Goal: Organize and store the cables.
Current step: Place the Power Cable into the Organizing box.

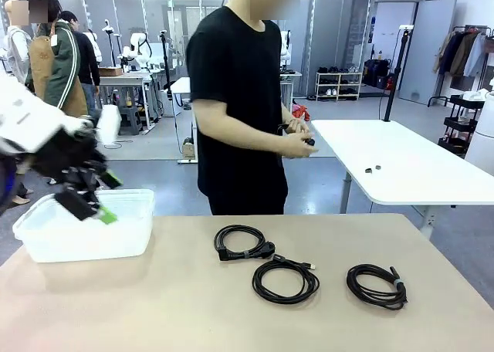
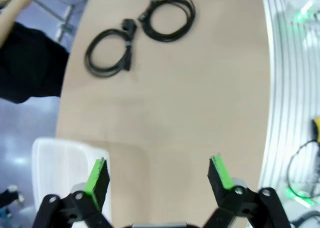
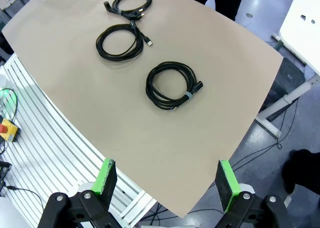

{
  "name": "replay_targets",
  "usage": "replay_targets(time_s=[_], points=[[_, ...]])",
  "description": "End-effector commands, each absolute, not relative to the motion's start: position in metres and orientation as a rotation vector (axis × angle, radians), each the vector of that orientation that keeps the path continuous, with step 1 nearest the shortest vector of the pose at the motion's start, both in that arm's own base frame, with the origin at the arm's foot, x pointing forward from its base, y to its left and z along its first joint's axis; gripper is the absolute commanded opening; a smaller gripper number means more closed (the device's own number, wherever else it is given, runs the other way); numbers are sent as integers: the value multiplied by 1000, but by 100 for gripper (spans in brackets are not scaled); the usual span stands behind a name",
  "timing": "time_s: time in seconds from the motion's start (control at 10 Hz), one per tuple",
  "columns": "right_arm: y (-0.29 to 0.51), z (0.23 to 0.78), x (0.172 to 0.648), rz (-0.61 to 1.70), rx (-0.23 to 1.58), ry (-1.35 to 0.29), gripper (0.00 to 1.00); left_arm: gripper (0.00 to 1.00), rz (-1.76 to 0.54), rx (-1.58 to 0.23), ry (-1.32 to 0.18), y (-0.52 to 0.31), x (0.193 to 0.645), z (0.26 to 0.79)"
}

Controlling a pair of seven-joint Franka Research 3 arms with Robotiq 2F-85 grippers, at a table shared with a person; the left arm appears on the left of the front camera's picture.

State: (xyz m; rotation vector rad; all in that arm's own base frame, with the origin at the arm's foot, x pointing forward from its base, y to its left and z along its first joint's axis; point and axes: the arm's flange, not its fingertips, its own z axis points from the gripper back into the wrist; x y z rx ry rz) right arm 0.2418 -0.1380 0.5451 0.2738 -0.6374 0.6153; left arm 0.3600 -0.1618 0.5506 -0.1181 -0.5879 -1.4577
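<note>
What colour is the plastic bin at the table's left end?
Translucent white. The plastic bin shows best in the front view.

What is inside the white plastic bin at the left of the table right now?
No dark coil shows through the translucent walls of the bin. The open left gripper hangs in front of its middle, so that patch cannot be checked.

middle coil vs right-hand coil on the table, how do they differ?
The right-hand coil is bound by a pale tie; the middle coil shows no tie, and one plug end sticks out loose. The right-hand coil lies on its own; the middle coil lies close by the left coil. Both are thin black cables wound flat on the tan table.
</note>
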Motion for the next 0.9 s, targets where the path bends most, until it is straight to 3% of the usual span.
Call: replay_targets(time_s=[0.0, 0.2, 0.5, 0.8], points=[[-137, 545, 243, 622, 274, -634, 100, 100, -1514, -80, -486, -214, 395, 550], [-137, 545, 243, 622, 274, -634, 100, 100, -1509, -32, -374, -276, 416, 532], [-137, 545, 243, 622, 274, -634, 100, 100, -1486, 44, -323, -350, 449, 504], [-137, 545, 243, 622, 274, -634, 100, 100, -1429, -23, -266, -401, 475, 471]])
